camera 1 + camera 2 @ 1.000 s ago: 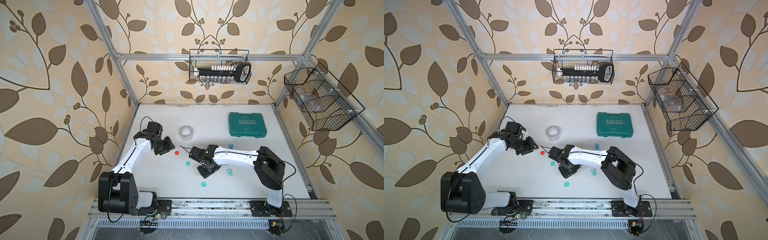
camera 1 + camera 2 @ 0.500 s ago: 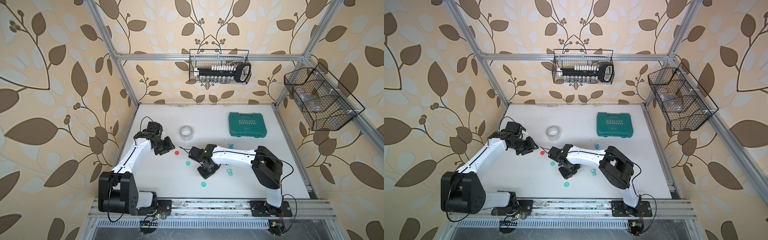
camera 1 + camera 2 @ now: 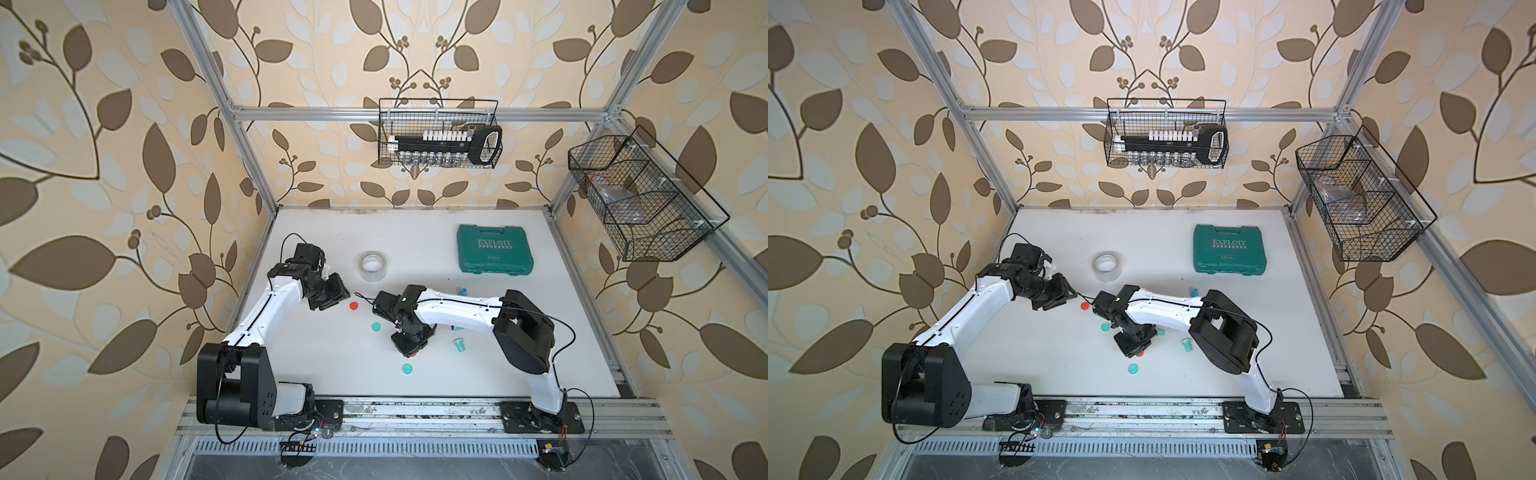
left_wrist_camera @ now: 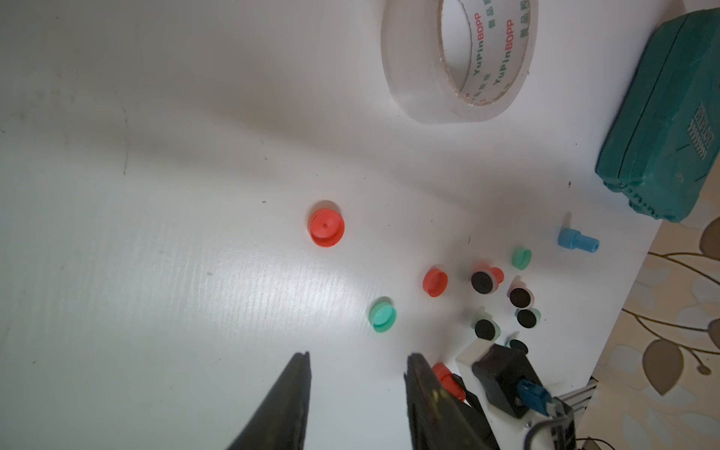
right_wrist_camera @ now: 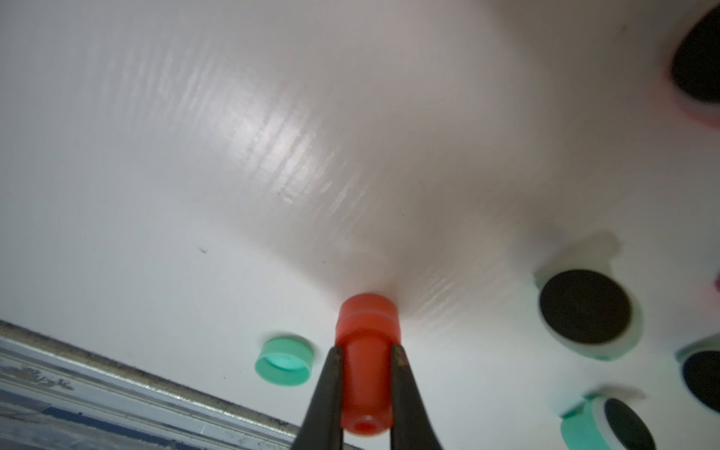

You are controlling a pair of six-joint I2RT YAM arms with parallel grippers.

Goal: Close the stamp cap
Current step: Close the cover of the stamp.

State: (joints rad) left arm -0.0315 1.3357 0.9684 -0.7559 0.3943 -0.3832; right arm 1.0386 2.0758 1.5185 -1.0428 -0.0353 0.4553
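Observation:
My right gripper [image 5: 366, 350] is shut on a red stamp [image 5: 368, 323], pinching its narrow stem. The stamp's wider end, ringed by a seam like a fitted cap, presses on the white table [image 5: 233, 195]. In both top views this gripper [image 3: 409, 349] [image 3: 1133, 349] points down mid-table, with a sliver of the red stamp [image 3: 413, 354] [image 3: 1140, 353] showing beneath it. A loose red cap [image 3: 353, 306] [image 4: 326, 228] lies just ahead of my left gripper [image 3: 337, 296] [image 4: 358, 358], which is open and empty.
Loose green caps [image 3: 376, 327] [image 3: 407, 368] [image 5: 284, 362] and another red cap [image 4: 435, 282] lie around. Several uncapped stamps with black pads [image 4: 483, 280] [image 5: 584, 307] cluster by the right arm. A blue stamp [image 3: 462, 291], tape roll [image 3: 372, 264] and green case [image 3: 494, 253] sit farther back.
The right arm's elbow has drifted slightly left while its gripper stays on the red stamp at about the same spot. The left arm has not moved.

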